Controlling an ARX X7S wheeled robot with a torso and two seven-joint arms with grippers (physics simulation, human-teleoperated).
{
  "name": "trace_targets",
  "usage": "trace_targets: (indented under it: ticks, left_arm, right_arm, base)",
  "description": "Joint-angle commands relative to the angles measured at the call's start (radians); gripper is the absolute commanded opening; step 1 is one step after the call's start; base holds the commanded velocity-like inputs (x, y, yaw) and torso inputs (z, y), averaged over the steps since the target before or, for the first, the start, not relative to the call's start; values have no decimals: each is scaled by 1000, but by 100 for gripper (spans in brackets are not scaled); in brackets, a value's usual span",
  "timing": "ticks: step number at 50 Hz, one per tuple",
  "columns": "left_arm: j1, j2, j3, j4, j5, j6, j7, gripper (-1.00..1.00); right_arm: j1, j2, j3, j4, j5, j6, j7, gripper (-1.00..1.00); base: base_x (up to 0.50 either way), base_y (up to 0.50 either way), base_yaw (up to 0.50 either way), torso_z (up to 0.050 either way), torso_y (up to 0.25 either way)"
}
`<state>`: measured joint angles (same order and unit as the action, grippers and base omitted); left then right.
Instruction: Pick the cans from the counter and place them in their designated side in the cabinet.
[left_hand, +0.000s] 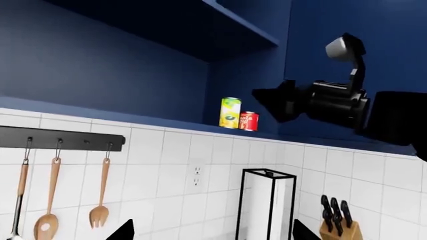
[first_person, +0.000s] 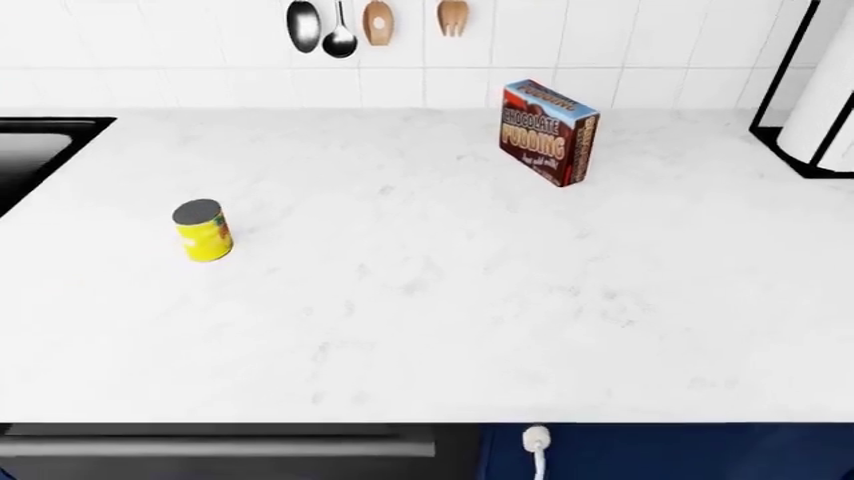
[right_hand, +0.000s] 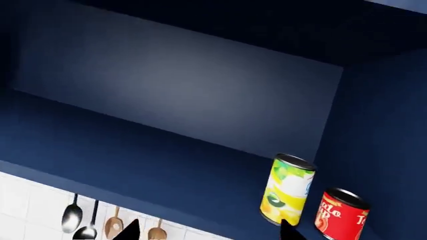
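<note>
The white desk (first_person: 441, 300) has lots of bare room, with its front edge low in the head view and a dark sink (first_person: 34, 150) at the far left. One short yellow can (first_person: 203, 231) with a dark lid stands alone on the left part of the desk, well apart from the brown box (first_person: 549, 132) near the back wall, which reads "CHOCOLATE PUDDING". Spoons (first_person: 320, 27) hang on the white tiles above, and a paper towel holder (first_person: 814, 90) sits at the right edge. Up in the blue cabinet (right_hand: 167, 100), the tall yellow can (right_hand: 288, 190) with green and white print stands near the right wall, just beside a red can (right_hand: 339, 212) whose white writing is too small to read. The rest of that shelf is open. In the left wrist view the right arm (left_hand: 333, 100) reaches toward the shelf by those cans, with a knife block (left_hand: 339, 222) below. Both sets of jaws show only dark tips, with nothing seen between them; how wide they are I cannot tell.
</note>
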<state>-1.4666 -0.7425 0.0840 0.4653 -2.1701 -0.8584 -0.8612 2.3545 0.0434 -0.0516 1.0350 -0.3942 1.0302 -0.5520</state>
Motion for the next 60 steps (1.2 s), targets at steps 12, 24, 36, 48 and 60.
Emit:
trace_targets:
  ticks: [12,24,36,48,60]
  left_arm:
    - [79,6,-4,32,113,-12,30,100]
    - [193,23,-32,74,246,4,51,100]
    - [353,56,-55,124,399,30,85,100]
    - [453,62,-57,149,476,40,87,100]
    - [493,63,-57,135,516,46,109,100]
  right_arm:
    - [-360,-5,-6,-621,70,182,-128,100]
    - [-931,-35,-33,-1456,-244,540,-365,100]
    - [-1303,-43,13,-1686,-366,541,-494,100]
    - [-1503,-43,-10,-1779,-131,541,-295,100]
    - [-1484,-43,-36,-1754,-22,541,-213,100]
  base:
    - [-128,330,0,0,0]
    - [-25,259,0,0,0]
    - [0,14,0,0,0]
    - [0,124,0,0,0]
    - [0,433,0,0,0]
